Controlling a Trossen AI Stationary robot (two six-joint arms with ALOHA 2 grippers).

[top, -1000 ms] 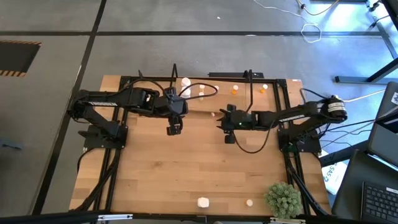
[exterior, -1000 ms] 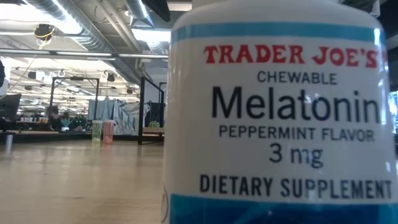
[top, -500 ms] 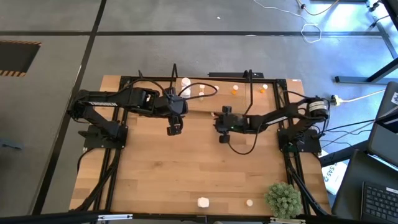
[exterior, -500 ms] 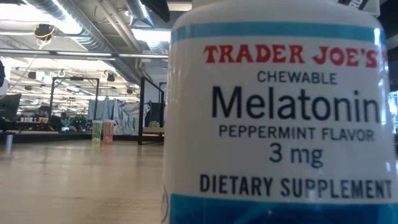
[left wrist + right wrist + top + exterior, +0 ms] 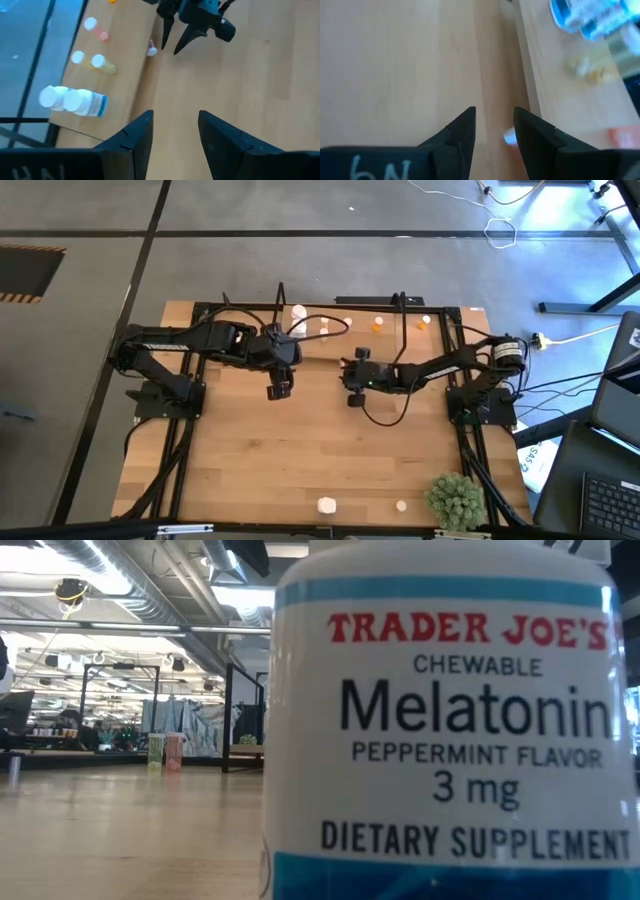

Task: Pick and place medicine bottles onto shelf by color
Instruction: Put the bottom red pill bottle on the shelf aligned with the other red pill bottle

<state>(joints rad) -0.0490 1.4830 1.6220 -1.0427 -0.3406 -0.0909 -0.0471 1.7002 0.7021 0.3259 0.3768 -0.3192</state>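
The shelf [image 5: 360, 330] spans the upper middle of the high view, carrying white medicine bottles [image 5: 299, 312] leftward and orange ones [image 5: 377, 325] rightward. Two more stand at the bench's [image 5: 300, 460] bottom edge. Left gripper [image 5: 277, 391] and right gripper [image 5: 352, 400] hover centre, jaws released, empty.

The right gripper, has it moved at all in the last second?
Yes. In the high view the right gripper has slid toward the left arm, away from the shelf's right upright.
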